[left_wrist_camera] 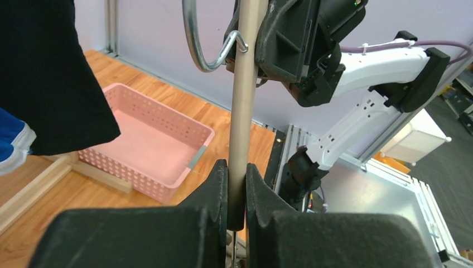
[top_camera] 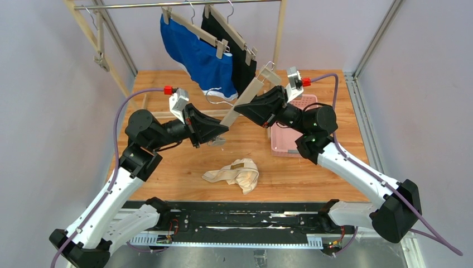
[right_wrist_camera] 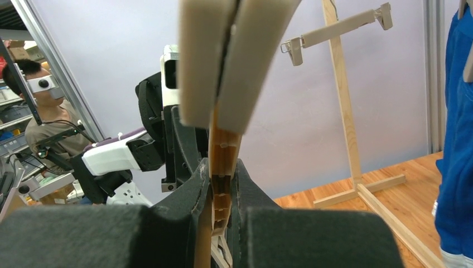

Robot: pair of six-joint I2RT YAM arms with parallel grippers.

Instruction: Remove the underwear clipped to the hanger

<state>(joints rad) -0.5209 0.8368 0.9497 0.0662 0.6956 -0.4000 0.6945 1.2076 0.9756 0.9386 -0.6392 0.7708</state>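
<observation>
**Both arms gripping one wooden hanger; cream briefs lying on the bench**

In the top view the left gripper (top_camera: 222,132) and the right gripper (top_camera: 241,109) are meeting at the centre of the frame. Both are holding a tan wooden clip hanger (top_camera: 254,88) that is slanting up toward the right. The cream-beige cloth briefs (top_camera: 234,174) are lying crumpled on the wooden bench (top_camera: 178,162), lower in the frame and apart from that hanger. The bright blue shorts with white trim (top_camera: 195,53) and the plain black briefs (top_camera: 241,53) are hanging from clip hangers on the metal rail (top_camera: 178,4) along the top.

Only the wrist views are showing the grips closely. In the left wrist view the left jaws are pressing together on the hanger's tan bar at bottom centre. The silver wire hook (left_wrist_camera: 198,44) is curving at the top, just beside the right gripper's black body. This view is also showing most of the pink perforated plastic basket (left_wrist_camera: 162,142), which the black briefs are partly covering at the left.

In the right wrist view the right jaws are clamping the hanger's thin wooden edge, with a pale closed clip (right_wrist_camera: 234,56) above them. At the left edge a seated person (right_wrist_camera: 39,111) is appearing, seen in no other view.
</observation>
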